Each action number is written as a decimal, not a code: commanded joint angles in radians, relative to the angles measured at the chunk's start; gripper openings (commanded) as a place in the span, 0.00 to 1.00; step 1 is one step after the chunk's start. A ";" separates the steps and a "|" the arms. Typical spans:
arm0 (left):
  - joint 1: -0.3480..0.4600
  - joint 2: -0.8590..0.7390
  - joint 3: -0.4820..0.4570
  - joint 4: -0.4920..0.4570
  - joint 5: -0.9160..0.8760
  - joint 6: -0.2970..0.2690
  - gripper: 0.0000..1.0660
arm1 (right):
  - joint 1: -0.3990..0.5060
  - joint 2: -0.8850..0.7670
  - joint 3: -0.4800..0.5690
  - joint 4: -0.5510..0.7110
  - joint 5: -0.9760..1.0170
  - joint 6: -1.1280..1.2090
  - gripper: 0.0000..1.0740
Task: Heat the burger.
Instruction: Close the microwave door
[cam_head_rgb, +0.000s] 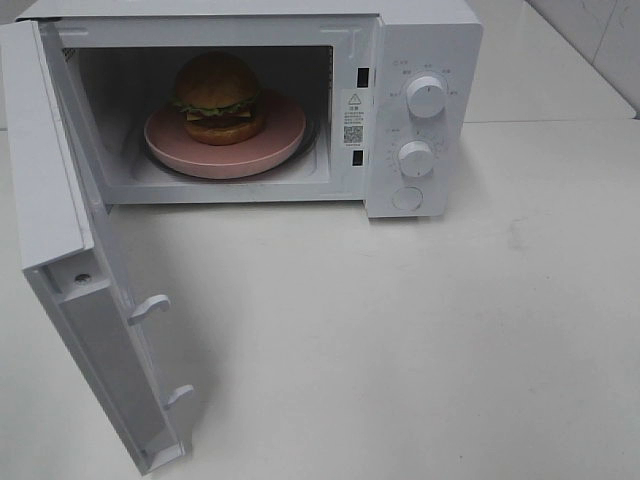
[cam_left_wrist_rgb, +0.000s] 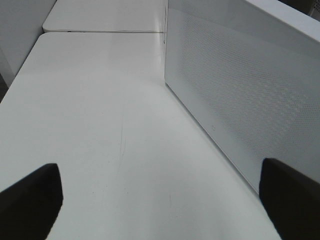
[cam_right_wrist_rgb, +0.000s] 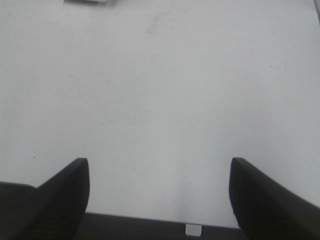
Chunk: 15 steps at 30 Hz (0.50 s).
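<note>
Bright, even light; soft focus

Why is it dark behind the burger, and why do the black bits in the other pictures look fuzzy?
High view: the microwave roof shades its back wall, yet the burger looks sharp. Left wrist view: the left gripper's fingers sit close to the lens, so they blur; the door dots still show. Right wrist view: the right gripper's fingers blur too, over evenly lit table.

On the microwave (cam_head_rgb: 430, 30) you'll find one sticker (cam_head_rgb: 353, 118) on the front frame beside the cavity — a warning triangle on top, what looks like a QR code beneath, its print too small to read. Faint markings ring the upper dial (cam_head_rgb: 427, 97) and lower dial (cam_head_rgb: 415, 157) — none legible.
</note>
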 joint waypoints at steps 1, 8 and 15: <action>0.003 -0.019 0.002 -0.003 -0.015 0.000 0.94 | -0.026 -0.053 0.004 0.009 -0.014 -0.004 0.69; 0.003 -0.019 0.002 -0.003 -0.015 0.000 0.94 | -0.045 -0.224 0.005 0.020 -0.015 -0.020 0.69; 0.003 -0.018 0.002 -0.003 -0.015 0.000 0.94 | -0.045 -0.242 0.006 0.020 -0.015 -0.021 0.69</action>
